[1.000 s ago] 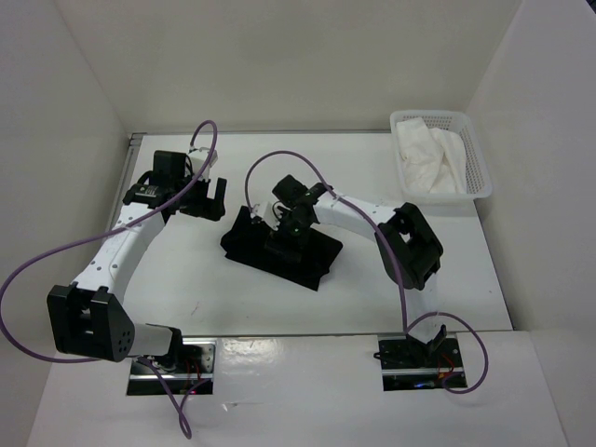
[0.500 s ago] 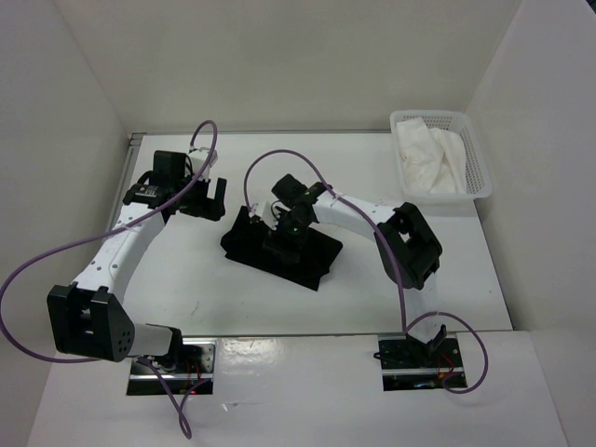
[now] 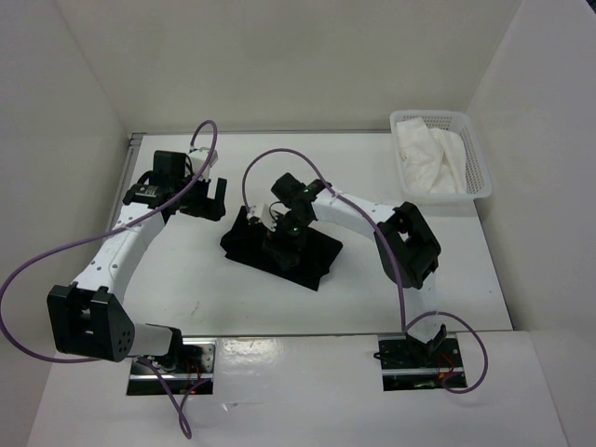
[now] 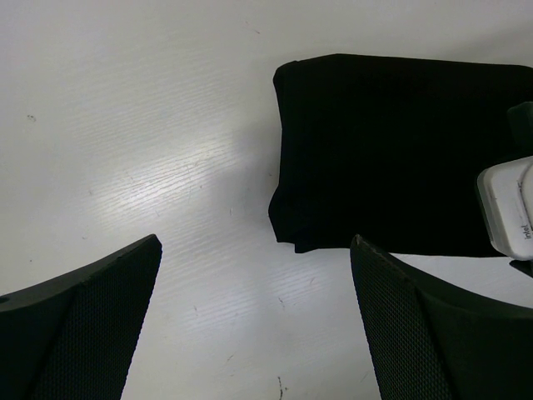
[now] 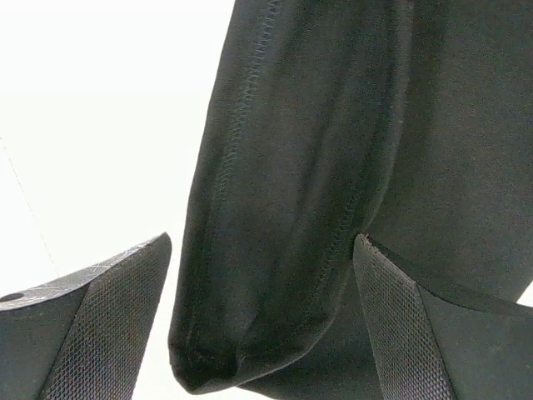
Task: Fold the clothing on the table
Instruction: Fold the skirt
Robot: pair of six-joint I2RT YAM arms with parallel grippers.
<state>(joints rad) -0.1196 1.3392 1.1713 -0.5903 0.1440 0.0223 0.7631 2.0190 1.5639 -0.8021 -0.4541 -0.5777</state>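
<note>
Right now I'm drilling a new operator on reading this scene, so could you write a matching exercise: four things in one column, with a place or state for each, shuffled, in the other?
Things:
1. clothing
2. basket
3. left gripper
4. right gripper

Places or states:
A. open, above the clothing
B. holds a white cloth, far right corner
C. open, over bare table beside the clothing
D. black, lying near the table's middle

Pairs: 1-D, 2-B, 3-C, 4-A
</note>
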